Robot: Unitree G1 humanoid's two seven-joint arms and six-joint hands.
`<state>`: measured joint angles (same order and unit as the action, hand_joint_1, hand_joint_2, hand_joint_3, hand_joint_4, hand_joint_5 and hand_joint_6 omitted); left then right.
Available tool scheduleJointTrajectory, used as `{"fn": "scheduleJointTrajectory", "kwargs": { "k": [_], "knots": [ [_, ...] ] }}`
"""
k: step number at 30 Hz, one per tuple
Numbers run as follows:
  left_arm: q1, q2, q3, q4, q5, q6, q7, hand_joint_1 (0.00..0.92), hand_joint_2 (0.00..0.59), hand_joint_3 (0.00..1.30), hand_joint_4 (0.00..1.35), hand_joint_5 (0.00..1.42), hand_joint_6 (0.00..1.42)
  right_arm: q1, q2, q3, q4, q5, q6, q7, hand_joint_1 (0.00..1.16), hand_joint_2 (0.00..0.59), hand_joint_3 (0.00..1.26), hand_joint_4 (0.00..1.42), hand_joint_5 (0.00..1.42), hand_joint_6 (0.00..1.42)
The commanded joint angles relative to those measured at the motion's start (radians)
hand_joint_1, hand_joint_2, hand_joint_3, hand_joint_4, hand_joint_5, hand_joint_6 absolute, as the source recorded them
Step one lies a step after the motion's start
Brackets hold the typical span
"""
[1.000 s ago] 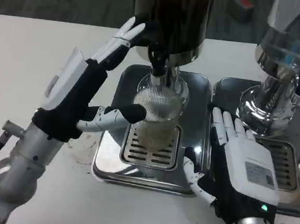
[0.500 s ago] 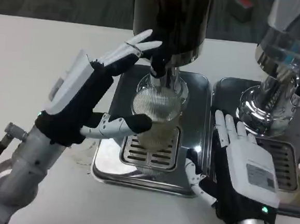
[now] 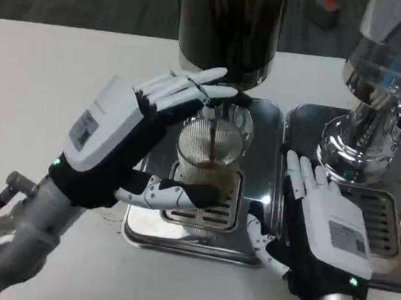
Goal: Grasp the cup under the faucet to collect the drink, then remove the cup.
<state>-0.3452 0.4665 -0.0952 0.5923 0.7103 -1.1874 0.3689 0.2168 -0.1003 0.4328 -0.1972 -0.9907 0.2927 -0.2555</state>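
The dispenser (image 3: 231, 27) is seen at upper centre, on the white bench (image 3: 54, 69). The tray (image 3: 265, 127) is placed under it, probably to catch drips. The left hand (image 3: 128, 144) is partly closed around the cup; the right hand (image 3: 327, 222) is laid open at lower right. The cup (image 3: 211, 147), ribbed and clear, stands under the faucet (image 3: 221, 103) at centre.

Faucet (image 3: 218, 99) directly over cup (image 3: 210, 145)

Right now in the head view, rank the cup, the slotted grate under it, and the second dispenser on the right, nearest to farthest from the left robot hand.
1. Cup: between the left robot hand's fingers, under the faucet.
2. Slotted grate: just below the cup, by the thumb.
3. Second dispenser: far right, beyond the right robot hand.
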Motion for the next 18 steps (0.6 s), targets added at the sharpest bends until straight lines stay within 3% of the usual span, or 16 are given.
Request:
{"fn": "scheduleJointTrajectory", "kwargs": {
  "k": [1, 5, 11, 18],
  "knots": [
    [0.026, 0.016, -0.036, -0.032, 0.071, -0.013, 0.031, 0.0, 0.137, 0.37, 0.2, 0.44, 0.32, -0.003, 0.005, -0.009, 0.012, 0.028, -0.011, -0.012, 0.4, 0.497, 0.0, 0.0, 0.0, 0.03],
    [0.021, 0.026, -0.05, -0.025, 0.097, -0.001, 0.064, 0.0, 0.138, 0.37, 0.2, 0.44, 0.32, -0.006, 0.007, -0.015, 0.013, 0.051, -0.017, -0.015, 0.41, 0.481, 0.0, 0.0, 0.0, 0.03],
    [0.013, 0.044, -0.08, -0.018, 0.117, 0.017, 0.112, 0.0, 0.143, 0.38, 0.2, 0.44, 0.32, -0.016, 0.01, -0.046, 0.018, 0.143, -0.051, 0.002, 0.44, 0.437, 0.0, 0.0, 0.0, 0.02],
    [0.004, 0.057, -0.106, -0.011, 0.122, 0.035, 0.142, 0.0, 0.147, 0.38, 0.2, 0.44, 0.33, -0.056, 0.003, -0.098, 0.052, 0.336, -0.142, 0.065, 0.54, 0.352, 0.0, 0.0, 0.0, 0.0]
  ]
}}
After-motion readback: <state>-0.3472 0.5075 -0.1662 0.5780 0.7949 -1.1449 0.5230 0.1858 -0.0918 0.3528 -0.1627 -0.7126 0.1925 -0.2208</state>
